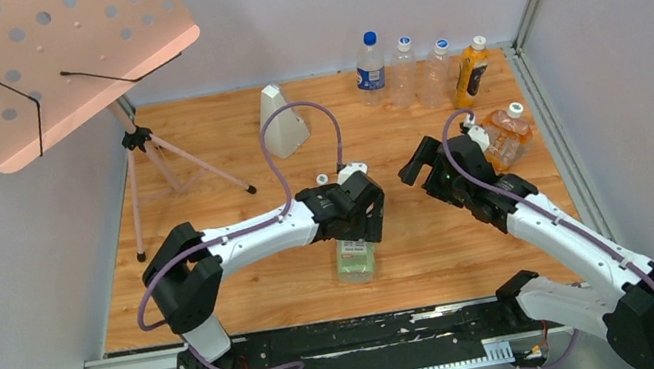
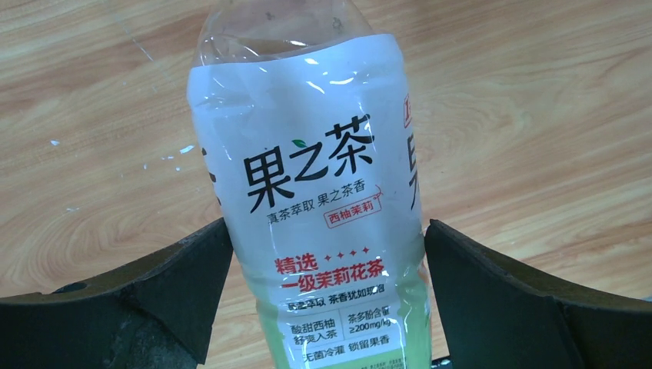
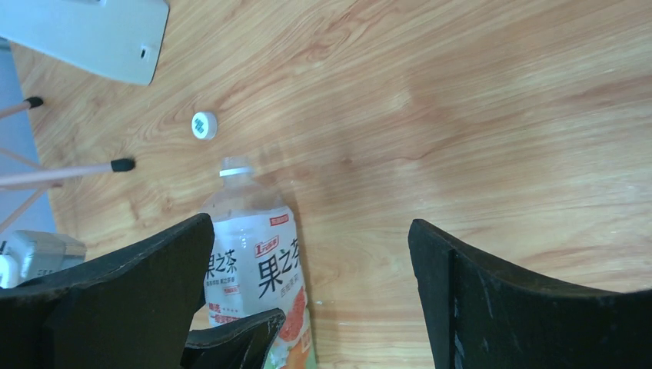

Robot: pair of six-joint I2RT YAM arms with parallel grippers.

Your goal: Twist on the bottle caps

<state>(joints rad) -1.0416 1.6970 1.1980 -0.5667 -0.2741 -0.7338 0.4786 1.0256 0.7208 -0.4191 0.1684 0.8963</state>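
Observation:
The larger bottle [image 1: 356, 258] lies on the wooden table, its open neck [image 3: 234, 165] pointing to the far side. It fills the left wrist view [image 2: 307, 177] with its white and green label. My left gripper [image 1: 355, 235] [image 2: 327, 231] is open and straddles it from above, fingers [image 2: 177, 284] close against both sides. One white cap [image 1: 322, 179] [image 3: 204, 124] lies on the table just beyond the neck. The smaller bottle [image 1: 506, 138] with the orange label stands at the right, a white cap [image 1: 516, 109] on its top. My right gripper [image 1: 413, 167] [image 3: 310, 223] is open and empty above bare table.
A blue-labelled bottle [image 1: 370, 63], two clear bottles [image 1: 402, 70] and an orange juice bottle [image 1: 472, 73] stand along the back wall. A white wedge-shaped object [image 1: 282, 121] stands at the back middle. A pink music stand [image 1: 28, 65] on a tripod [image 1: 167, 162] overhangs the left.

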